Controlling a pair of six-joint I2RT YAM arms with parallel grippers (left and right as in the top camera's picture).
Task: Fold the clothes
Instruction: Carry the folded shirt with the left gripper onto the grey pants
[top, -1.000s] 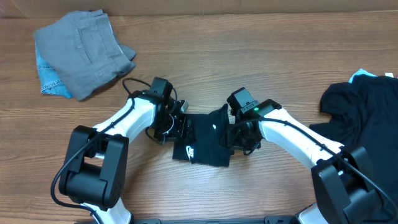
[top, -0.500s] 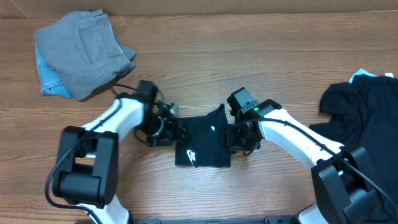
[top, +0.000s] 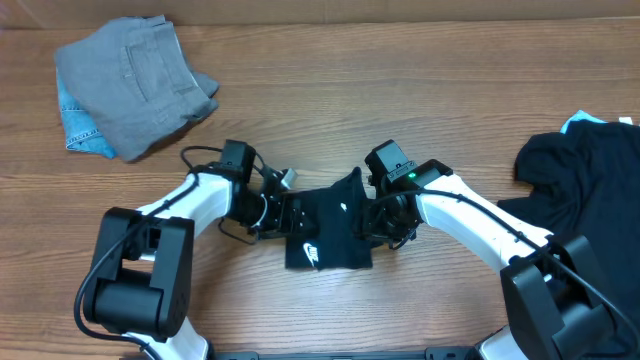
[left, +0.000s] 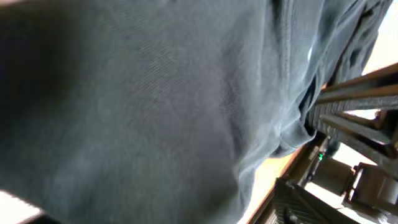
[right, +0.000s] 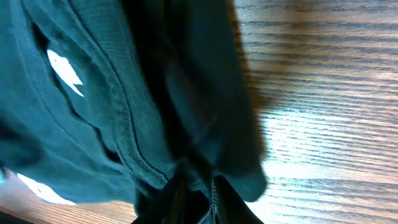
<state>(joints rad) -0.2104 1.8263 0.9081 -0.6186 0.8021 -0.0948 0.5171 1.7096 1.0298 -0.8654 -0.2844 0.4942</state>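
Observation:
A small black garment (top: 335, 235) with a white logo lies bunched on the wooden table between my two grippers. My left gripper (top: 280, 212) is pressed against its left edge. The left wrist view is mostly filled with the dark fabric (left: 155, 106), with gripper fingers showing at the right edge. My right gripper (top: 380, 222) is at the garment's right edge. In the right wrist view its fingers (right: 196, 199) are shut on a fold of the dark cloth (right: 93, 124), just above the wood.
Folded grey trousers (top: 135, 80) lie on a light blue cloth (top: 75, 125) at the back left. A heap of black clothes (top: 590, 190) lies at the right edge. The wooden table (top: 330, 100) shows behind the arms.
My left gripper pulled back to the left, then came right again onto the garment's left edge. The garment's lower left corner shifted slightly right. The right arm has not moved.

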